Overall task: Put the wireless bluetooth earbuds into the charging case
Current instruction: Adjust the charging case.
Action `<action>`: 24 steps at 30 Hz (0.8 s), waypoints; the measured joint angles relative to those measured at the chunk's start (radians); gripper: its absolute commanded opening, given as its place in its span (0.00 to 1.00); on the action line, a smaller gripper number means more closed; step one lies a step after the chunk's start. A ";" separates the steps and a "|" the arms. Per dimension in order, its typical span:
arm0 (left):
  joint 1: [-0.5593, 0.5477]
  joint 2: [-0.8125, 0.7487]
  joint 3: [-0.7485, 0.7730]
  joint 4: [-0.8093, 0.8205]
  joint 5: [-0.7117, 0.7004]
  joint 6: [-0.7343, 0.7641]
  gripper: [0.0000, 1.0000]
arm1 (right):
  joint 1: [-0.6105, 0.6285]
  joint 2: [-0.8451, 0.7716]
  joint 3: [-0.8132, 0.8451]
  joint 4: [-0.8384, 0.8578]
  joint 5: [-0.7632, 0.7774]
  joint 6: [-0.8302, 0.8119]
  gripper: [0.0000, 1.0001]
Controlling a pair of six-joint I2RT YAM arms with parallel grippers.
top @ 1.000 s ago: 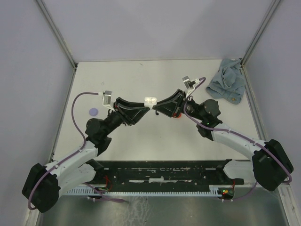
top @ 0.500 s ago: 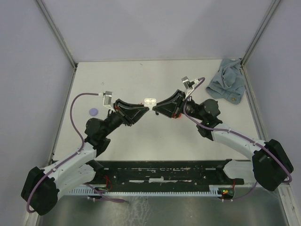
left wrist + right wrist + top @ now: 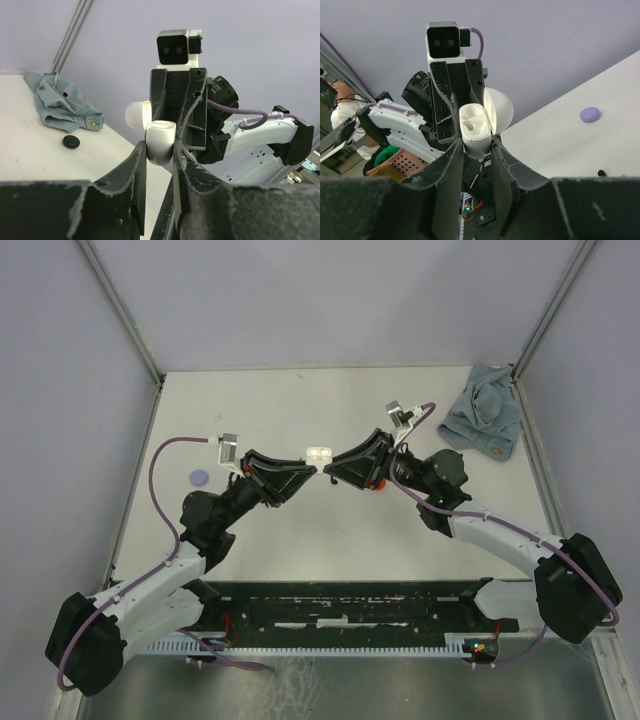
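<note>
The white charging case [image 3: 319,453] is held in the air over the table's middle, its lid open. My left gripper [image 3: 311,473] and right gripper [image 3: 331,468] meet at it from opposite sides. In the left wrist view the left gripper [image 3: 160,150] is shut on the case body [image 3: 161,142]. In the right wrist view the right gripper [image 3: 475,146] is shut on the case [image 3: 474,127], whose two sockets are empty, with the lid [image 3: 501,110] swung to the right. No comma-shaped earbuds show clearly. A small red piece [image 3: 376,486] lies half hidden under the right gripper.
A lilac round disc [image 3: 198,478] lies on the table at the left and also shows in the right wrist view [image 3: 590,114]. A black disc [image 3: 71,141] lies beside a crumpled blue cloth [image 3: 485,420] at the back right. Walls enclose the table on three sides.
The left arm shifted slightly to the left. Both grippers and the case stay in nearly the same place.
</note>
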 measured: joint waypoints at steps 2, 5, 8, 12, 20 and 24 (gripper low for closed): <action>0.000 0.005 0.000 0.007 0.000 0.000 0.11 | 0.000 0.005 0.000 0.010 0.001 0.005 0.40; 0.000 0.011 0.000 0.021 0.000 0.000 0.11 | 0.008 0.013 0.002 0.015 0.001 0.009 0.43; 0.000 0.016 -0.001 0.039 0.001 0.000 0.11 | 0.014 0.021 0.005 0.016 0.002 0.012 0.44; 0.000 0.023 -0.001 0.061 0.003 -0.001 0.11 | 0.019 0.028 0.007 0.023 0.003 0.014 0.44; 0.000 0.030 -0.002 0.083 0.011 -0.001 0.10 | 0.019 0.036 0.013 0.045 0.005 0.020 0.42; 0.000 0.039 -0.002 0.093 0.012 -0.002 0.10 | 0.019 0.037 0.019 0.055 0.005 0.023 0.42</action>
